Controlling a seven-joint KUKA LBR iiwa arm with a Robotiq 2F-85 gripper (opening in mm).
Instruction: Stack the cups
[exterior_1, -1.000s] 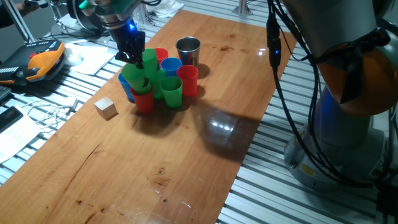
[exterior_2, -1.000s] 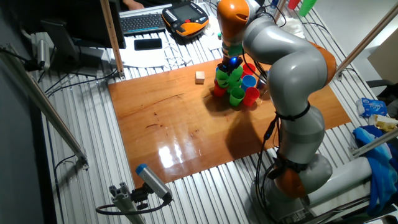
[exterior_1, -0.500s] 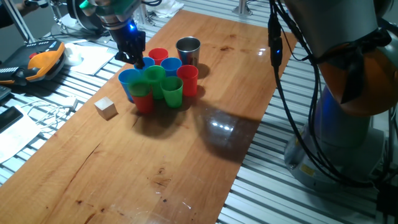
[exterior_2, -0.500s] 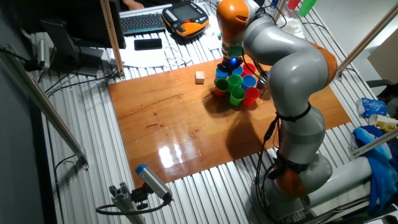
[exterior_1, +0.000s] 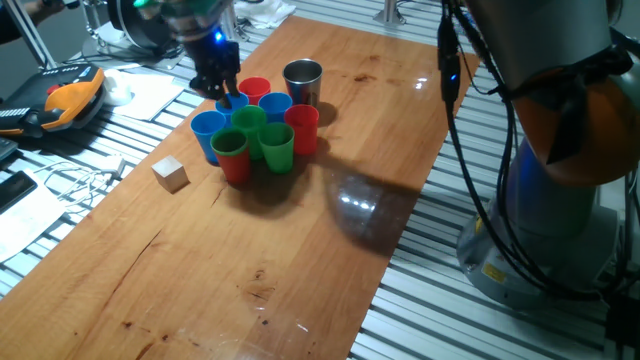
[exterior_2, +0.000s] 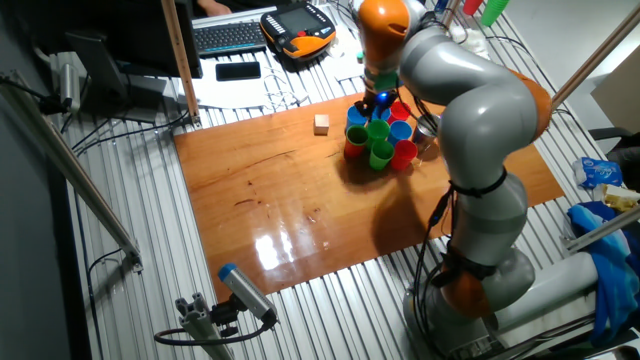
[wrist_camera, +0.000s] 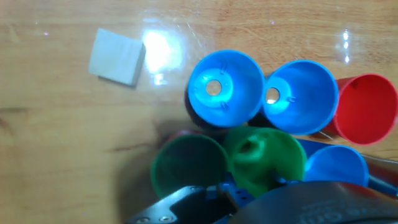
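Note:
The cups stand in a tight cluster on the wooden table. There is a blue cup (exterior_1: 208, 131), a green cup nested in a red cup (exterior_1: 232, 152), two more green cups (exterior_1: 277, 146), two red cups (exterior_1: 302, 126), two more blue cups (exterior_1: 274, 104) and a steel cup (exterior_1: 302, 80). My gripper (exterior_1: 224, 88) hovers over the far left of the cluster, open and empty. It also shows in the other fixed view (exterior_2: 382, 97). The hand view looks down into two blue cups (wrist_camera: 225, 87), the nested green cup (wrist_camera: 189, 165) and another green cup (wrist_camera: 264, 158).
A small wooden cube (exterior_1: 170, 173) lies left of the cluster; it also shows in the hand view (wrist_camera: 116, 57). An orange pendant (exterior_1: 68, 98), cables and papers lie off the table's left edge. The arm's base (exterior_1: 560, 180) stands to the right.
One second ago my gripper held a green cup over the front red cup. That cup now sits inside the red cup, and my gripper still hovers over the cluster, empty.

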